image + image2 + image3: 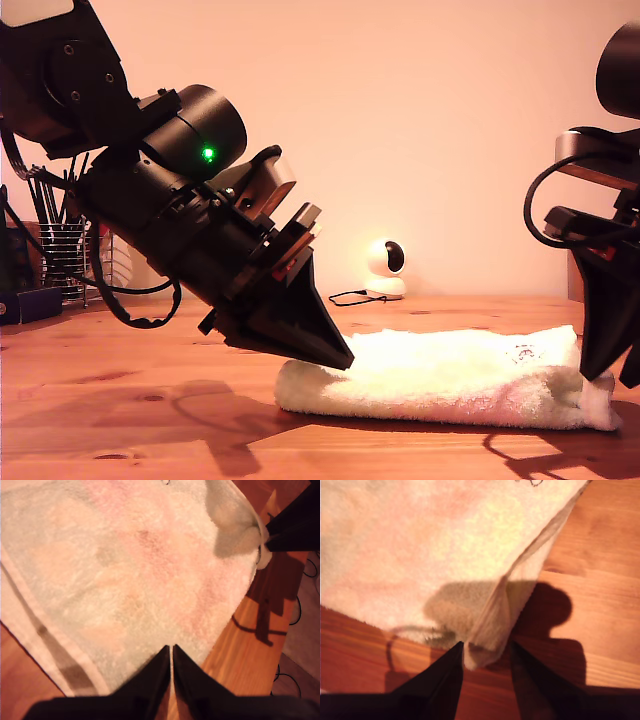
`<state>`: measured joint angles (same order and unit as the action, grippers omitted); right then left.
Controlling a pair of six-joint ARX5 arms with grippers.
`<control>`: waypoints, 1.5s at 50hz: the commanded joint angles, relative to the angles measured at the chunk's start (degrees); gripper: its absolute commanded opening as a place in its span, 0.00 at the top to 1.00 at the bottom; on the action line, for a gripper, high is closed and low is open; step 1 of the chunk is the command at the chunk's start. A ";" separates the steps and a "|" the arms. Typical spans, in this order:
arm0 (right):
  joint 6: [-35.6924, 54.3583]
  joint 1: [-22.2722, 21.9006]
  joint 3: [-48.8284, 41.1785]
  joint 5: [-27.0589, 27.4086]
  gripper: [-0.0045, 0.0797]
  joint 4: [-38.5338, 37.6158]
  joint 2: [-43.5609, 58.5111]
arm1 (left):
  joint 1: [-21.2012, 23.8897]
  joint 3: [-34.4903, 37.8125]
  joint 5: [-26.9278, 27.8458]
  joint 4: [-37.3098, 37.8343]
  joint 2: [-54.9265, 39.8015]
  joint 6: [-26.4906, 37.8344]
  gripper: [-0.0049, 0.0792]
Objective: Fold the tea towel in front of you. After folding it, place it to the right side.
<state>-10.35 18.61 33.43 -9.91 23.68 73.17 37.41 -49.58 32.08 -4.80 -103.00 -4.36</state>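
Looks like a home room, not a lab. Wooden table (120, 400) with visible grain and knots, plain pale wall (420, 120) behind it. Beyond my first gripper (335, 355), against the wall, a small round white home security camera (386, 268) with its black cable (348, 297) trailing on the table. Further behind that arm, at the exterior view's left, a wire-mesh holder (62, 255) stuffed with dark utensils or pens; can't tell which.

my first gripper (171, 652): fingers pressed together | over the tea towel (125, 570) edge | other gripper (292, 527) at corner
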 commanded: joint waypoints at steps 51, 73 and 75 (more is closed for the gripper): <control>2.32 3.13 3.37 2.05 0.96 4.61 4.52 | -0.55 -2.69 -5.90 9.68 -6.40 -7.98 0.97; 12.20 3.13 7.61 12.00 0.90 18.47 4.52 | -3.56 -4.72 -7.91 15.67 -6.40 -5.46 0.97; 12.79 3.13 7.61 13.42 0.87 19.63 4.52 | -3.67 -4.72 -7.89 15.67 -6.40 -5.42 0.97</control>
<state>1.63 22.28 41.67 0.23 40.45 77.49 35.66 -56.27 26.46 9.08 -107.70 -10.28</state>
